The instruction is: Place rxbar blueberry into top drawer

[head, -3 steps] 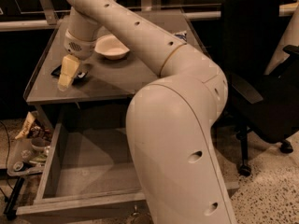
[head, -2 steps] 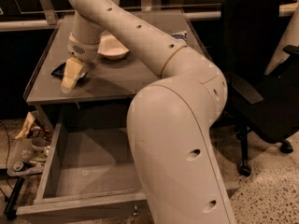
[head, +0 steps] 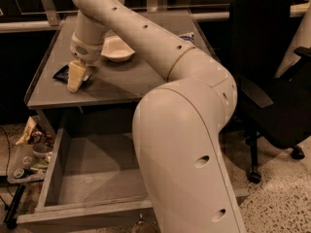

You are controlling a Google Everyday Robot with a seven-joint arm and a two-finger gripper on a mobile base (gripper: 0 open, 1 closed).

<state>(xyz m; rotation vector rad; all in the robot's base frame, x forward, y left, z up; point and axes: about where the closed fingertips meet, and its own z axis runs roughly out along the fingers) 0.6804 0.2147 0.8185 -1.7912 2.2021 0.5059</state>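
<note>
The rxbar blueberry (head: 61, 72) is a small dark navy wrapper lying flat near the left edge of the grey table (head: 126, 84). My gripper (head: 75, 79) hangs from the cream arm at a tilt down onto the bar and covers its middle, so only the bar's ends show on either side. The top drawer (head: 92, 178) is pulled open below the table's front edge, its plain grey bottom bare.
A white bowl (head: 116, 49) stands on the table just right of the gripper. A blue-and-white bag (head: 187, 36) peeks out behind the arm at the far right. A black office chair (head: 272, 81) stands to the right. Clutter and a tray (head: 26, 159) lie on the floor at the left.
My gripper has shifted slightly to the right and down over the dark bar on the table. The drawer and bowl have not moved.
</note>
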